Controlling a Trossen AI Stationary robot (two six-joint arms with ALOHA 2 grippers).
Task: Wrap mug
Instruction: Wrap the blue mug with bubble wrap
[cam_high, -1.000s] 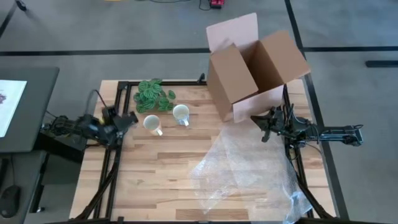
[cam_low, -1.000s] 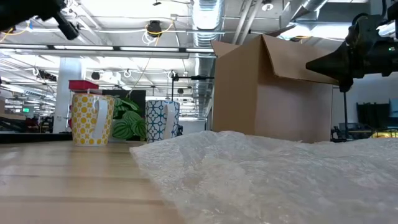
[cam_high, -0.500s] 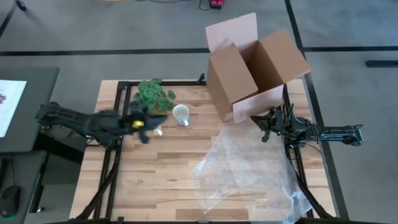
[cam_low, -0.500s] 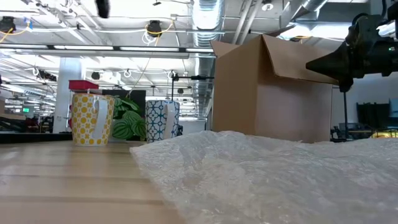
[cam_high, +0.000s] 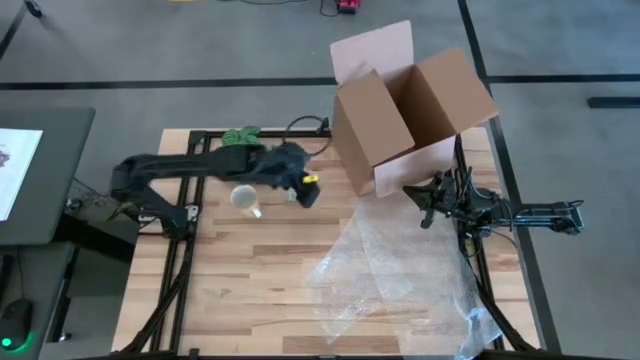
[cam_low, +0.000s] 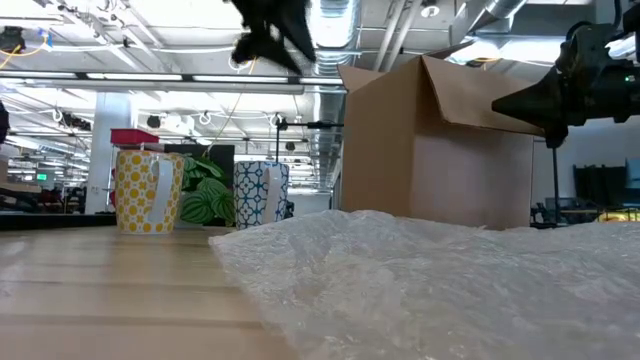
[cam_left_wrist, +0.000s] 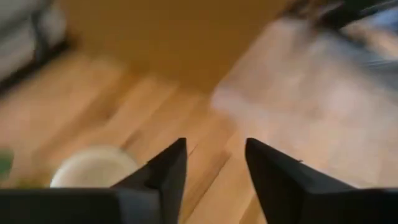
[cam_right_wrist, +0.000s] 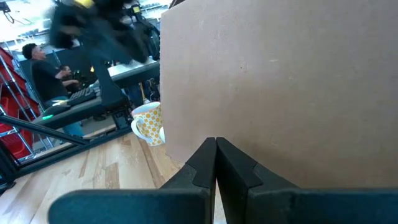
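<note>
Your left gripper (cam_high: 308, 190), jaws open and empty, hangs over the mug (cam_high: 244, 198) near the counter's back edge; the right gripper (cam_high: 428, 200), jaws closed, waits farther off.

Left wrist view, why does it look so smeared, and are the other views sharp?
Left wrist view: motion blur smears the mug and box. Low view: left gripper is a dark blur overhead, mugs sharp. High view: crisp apart from the left arm.

No readable text, labels, brands, numbers or signs anywhere
</note>
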